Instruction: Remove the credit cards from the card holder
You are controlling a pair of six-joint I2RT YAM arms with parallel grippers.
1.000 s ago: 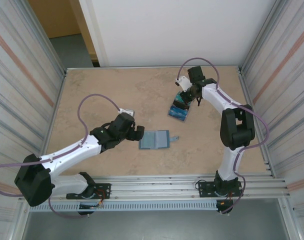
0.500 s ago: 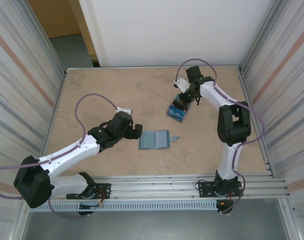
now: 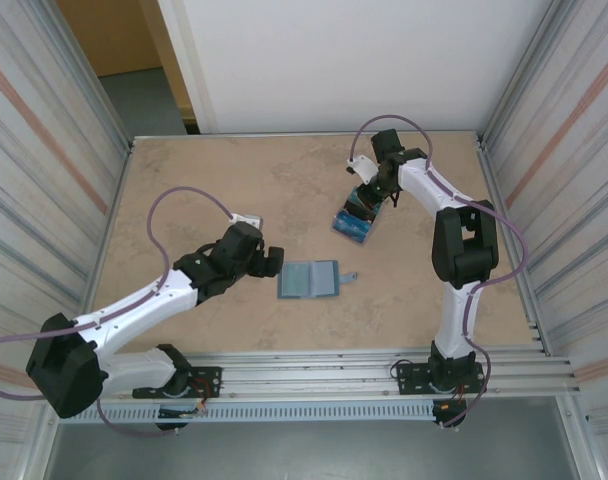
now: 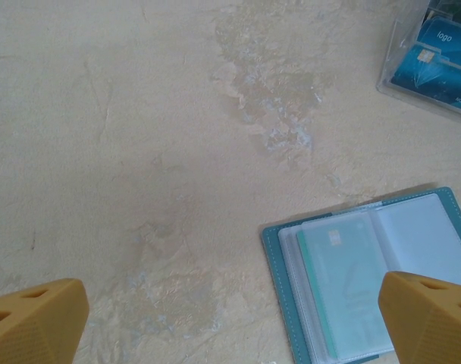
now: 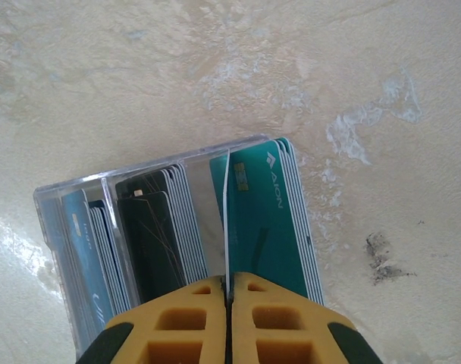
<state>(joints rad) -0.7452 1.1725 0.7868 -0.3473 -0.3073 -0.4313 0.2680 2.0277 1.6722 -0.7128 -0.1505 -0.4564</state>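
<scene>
Closest to me, a little left of the middle of the worktop point(image 3: 184, 180), my left claw point(image 3: 275, 261) has its two yellow fingers point(image 4: 35, 324) spread wide apart with only bare surface and the left part of the card holder showing between them. It sits just beside the left edge of the card holder point(image 3: 310, 280), not touching it as far as I can see.

The card holder lies flat and open near the middle of the worktop, somewhat closer to the near edge than the far one. Its pale lining faces up and its small tab point(image 3: 351, 277) sticks out to the right. Through the left wrist camera I see clear sleeves inside it, and a pale teal card point(image 4: 333, 292) sits in the left-hand sleeve.

Further out, toward the far right corner, a clear tray point(image 3: 356, 224) rests on the worktop, well apart from the holder. The credit cards point(image 5: 264, 220) stand in it in three stacks: blue at one side, black in the middle, teal at the other.

My right claw point(image 3: 372, 192) is over that tray with its fingers pressed together. A thin pale edge point(image 5: 227, 227) runs out from between them, upright between the black and teal stacks. I cannot tell whether it is a card or the tray's divider.
</scene>
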